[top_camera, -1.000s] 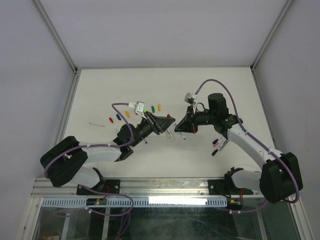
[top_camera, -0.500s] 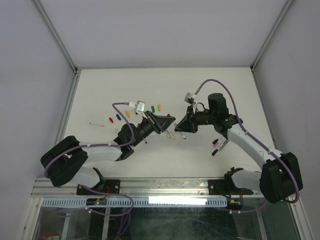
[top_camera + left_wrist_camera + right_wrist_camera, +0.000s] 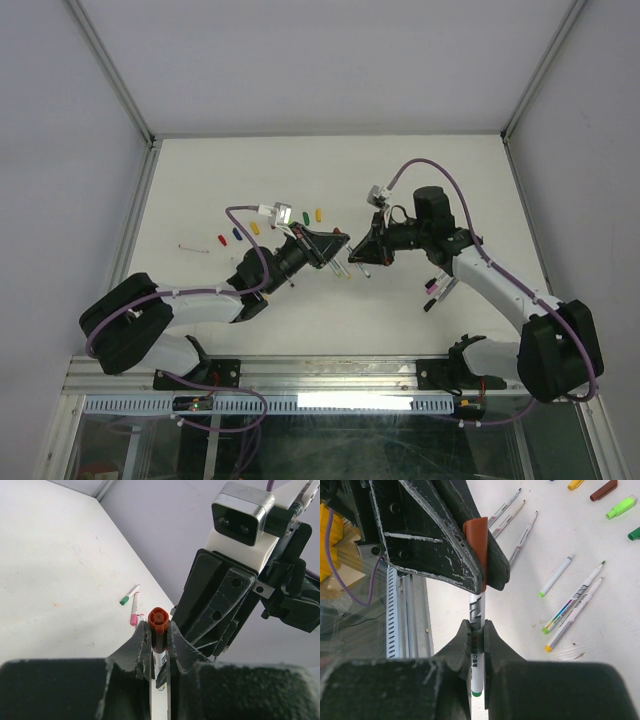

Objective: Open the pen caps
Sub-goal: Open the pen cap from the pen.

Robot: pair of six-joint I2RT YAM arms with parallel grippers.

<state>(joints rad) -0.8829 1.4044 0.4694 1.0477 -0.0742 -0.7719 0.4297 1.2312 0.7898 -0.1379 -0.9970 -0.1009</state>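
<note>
Right wrist view, nearest item first: the right gripper (image 3: 476, 623) is clamped on the white barrel of a pen (image 3: 476, 605), and the pen's green tail end projects back toward the camera. Directly beyond the fingertips the barrel runs into an orange cap (image 3: 474, 545). No gap shows between cap and barrel. The left gripper (image 3: 481, 562) pinches that cap between its two black fingers, which enter from the left. On the table (image 3: 620, 605), past both grippers and to their right, lie loose pens (image 3: 572, 607). Farther right, at the frame corner, lie loose caps (image 3: 602, 490): yellow, brown, light green and dark green.

Left wrist view: the left fingers (image 3: 142, 642) are pressed onto the orange cap, whose round end faces the camera. The white barrel passes down through the gap between them. The right gripper stands just beyond and to the right, and its fingertips pass behind the left fingers. Well beyond, two of the loose pens rest on the table, one green-ended and one pink-ended.

Top external view: both grippers meet tip to tip above the table centre, and the pen between them is too small to make out. Several loose pens lie beneath them. A row of loose caps lies beyond the left gripper and to its left. More pens lie to the near right of the right gripper, partly covered by its arm.
</note>
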